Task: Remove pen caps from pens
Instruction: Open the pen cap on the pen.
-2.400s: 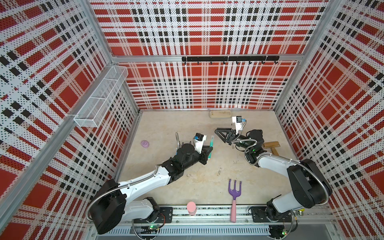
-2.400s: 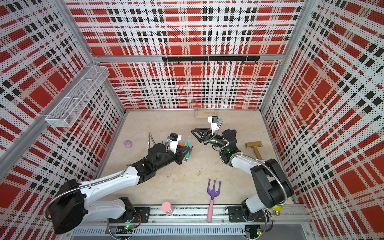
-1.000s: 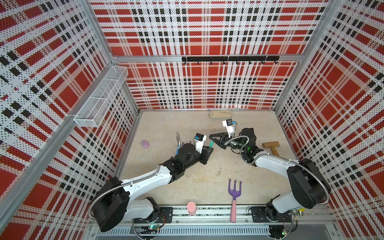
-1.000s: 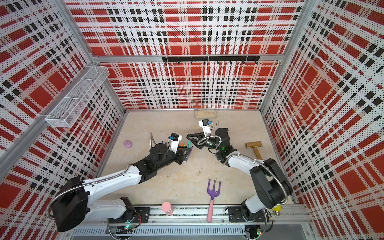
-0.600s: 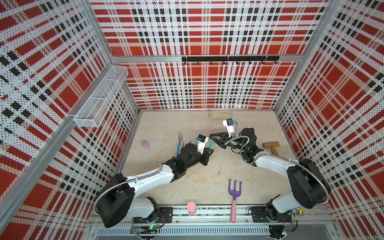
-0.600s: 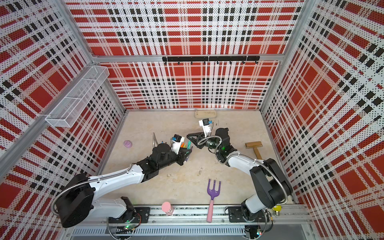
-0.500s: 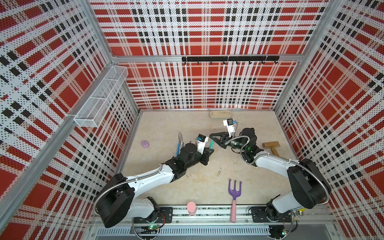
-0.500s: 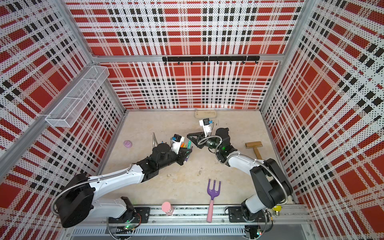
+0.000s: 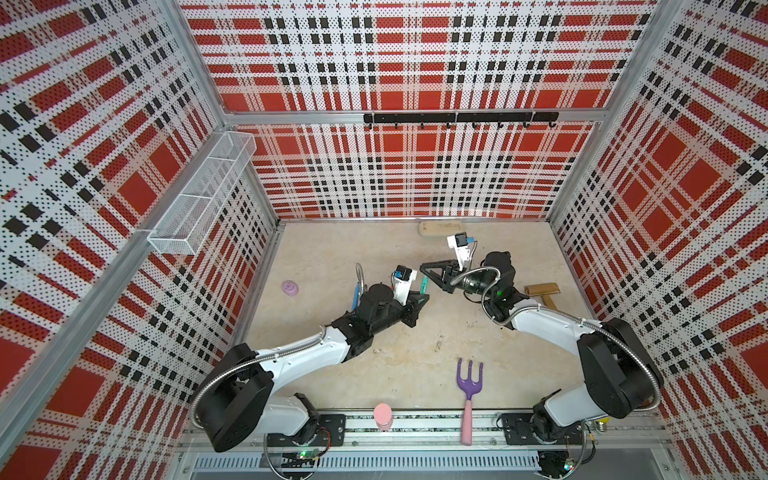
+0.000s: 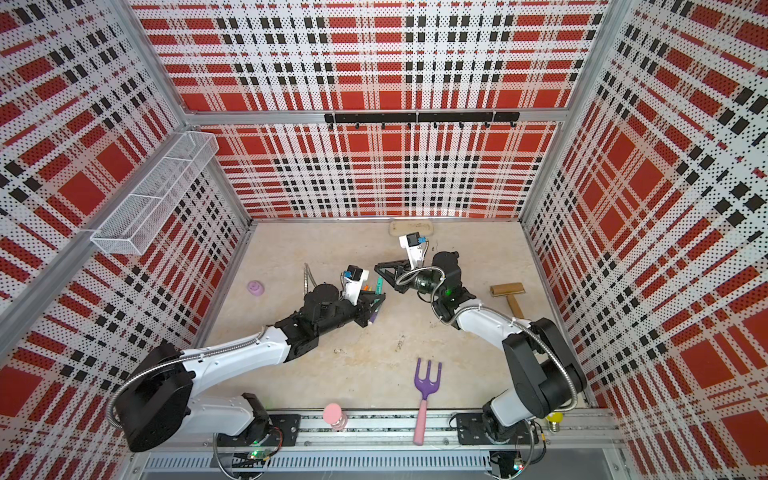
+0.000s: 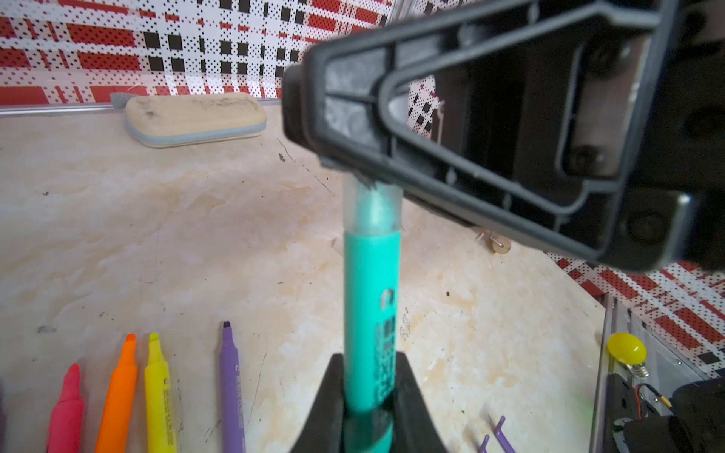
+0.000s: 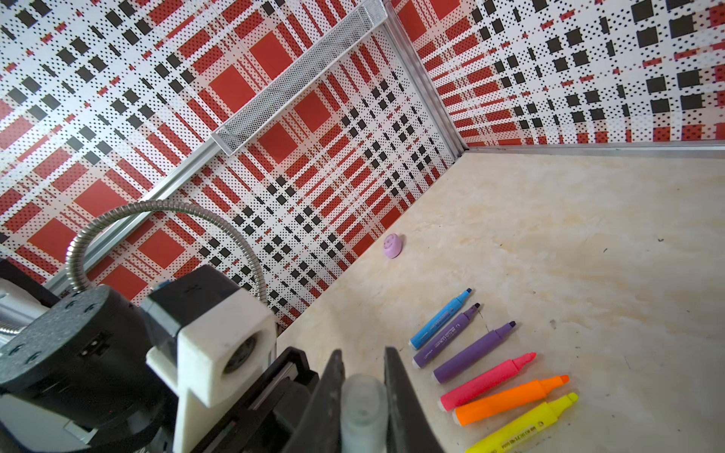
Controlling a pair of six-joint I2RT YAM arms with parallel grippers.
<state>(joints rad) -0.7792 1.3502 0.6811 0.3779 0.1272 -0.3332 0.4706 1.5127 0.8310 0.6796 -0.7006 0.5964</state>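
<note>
Nearest me, by the front rail, a stubby pink cylinder and a purple plastic garden fork with a pink handle lie idle on the pale marbled counter, well apart from the work.

Mid-counter is where things have changed. The two arms have come together, and the left jaws have just clamped shut on the lower barrel of the slim teal marker pen, holding it clear of the counter. The right jaws are closed tight on its clear see-through plastic cap — the cap sits flush against the barrel, with no gap showing. With both ends gripped, I judge the pull-apart comes next. It wants a straight draw along the pen, since a skewed one could twist the barrel in the left grip.

Below the left wrist lies the row of bare-tipped marker pens — blue, two purple, pink-red, orange, yellow — with a further purple pen beside the yellow. Teal looks like the last one capped.

Farthest off, the white wire-mesh basket on the left wall shows three compartments, all seemingly empty. The beige oblong case against the back wall is shut, so its contents are hidden.
</note>
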